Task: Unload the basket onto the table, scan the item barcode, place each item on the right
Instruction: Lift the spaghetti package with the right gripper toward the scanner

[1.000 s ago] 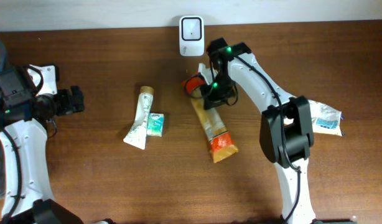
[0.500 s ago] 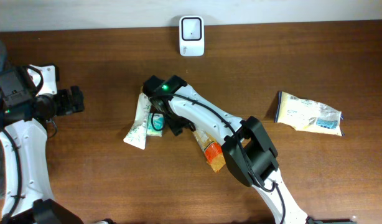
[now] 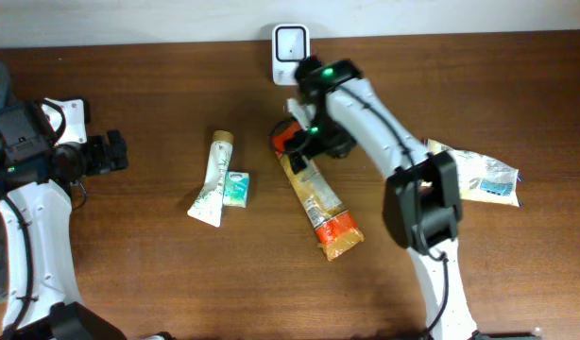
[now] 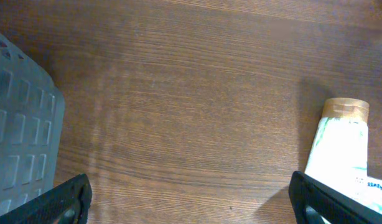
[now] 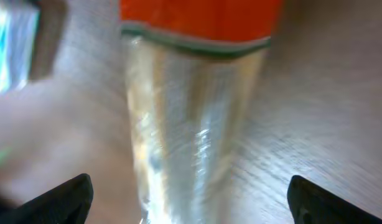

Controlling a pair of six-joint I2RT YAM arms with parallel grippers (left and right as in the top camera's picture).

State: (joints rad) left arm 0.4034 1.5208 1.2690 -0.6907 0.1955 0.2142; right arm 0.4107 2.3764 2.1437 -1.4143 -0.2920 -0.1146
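A long packet (image 3: pixel 316 196), clear in the middle with orange ends, lies slanted on the table below the white scanner (image 3: pixel 291 42). My right gripper (image 3: pixel 307 144) hovers over the packet's far orange end. In the right wrist view, which is blurred, the packet (image 5: pixel 191 124) runs down between the wide-open jaws of that gripper (image 5: pixel 191 205); neither fingertip touches it. My left gripper (image 3: pixel 115 153) waits at the left side of the table, open and holding nothing. Seen from its wrist, the left gripper (image 4: pixel 191 202) has bare wood between its fingers.
A white tube with a gold cap (image 3: pixel 212 178) and a small teal pack (image 3: pixel 236 189) lie left of the packet; the tube (image 4: pixel 340 149) also shows in the left wrist view. A yellow-and-white bag (image 3: pixel 474 175) lies at the right. A grey ribbed panel (image 4: pixel 17 124) fills the left wrist view's left edge.
The right gripper went from shut to wide open. Its arm swung left over the teal pack, then back to the packet's far end. The left arm stayed put.
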